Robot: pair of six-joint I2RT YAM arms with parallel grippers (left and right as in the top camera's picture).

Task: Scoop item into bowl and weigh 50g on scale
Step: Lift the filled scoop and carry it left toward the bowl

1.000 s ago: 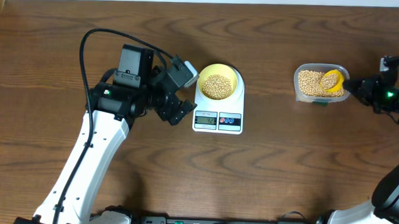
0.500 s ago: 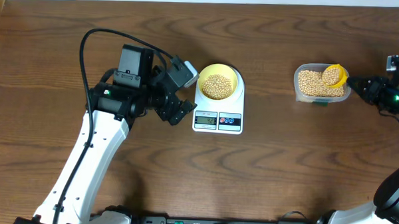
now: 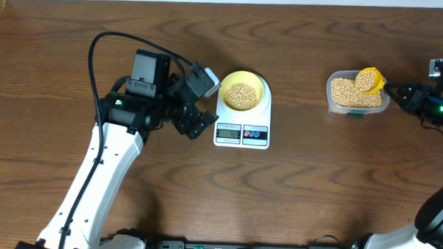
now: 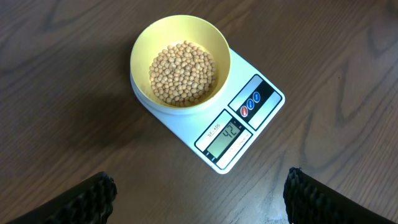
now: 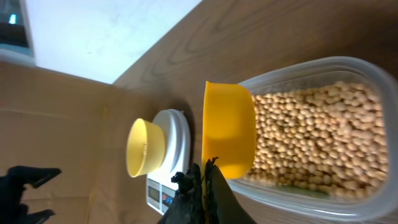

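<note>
The pale-yellow bowl sits on the white scale and holds a heap of tan beans. In the left wrist view the bowl and the beans are in full sight, and the scale shows 42 on its display. My left gripper hangs open just left of the scale, its fingers wide apart over bare wood. My right gripper is shut on the handle of a bright yellow scoop with beans in it, held over the tub. The scoop shows its outer side to the right wrist camera.
A clear plastic tub full of beans stands at the right, about a scale's width from the scale; it takes up much of the right half of the right wrist view. Dark wooden tabletop lies all around. The left arm's black cable loops over the table's left half.
The right gripper has lifted the scoop out of the beans and drawn it toward the tub's far rim. The left arm, bowl and scale have not moved.
</note>
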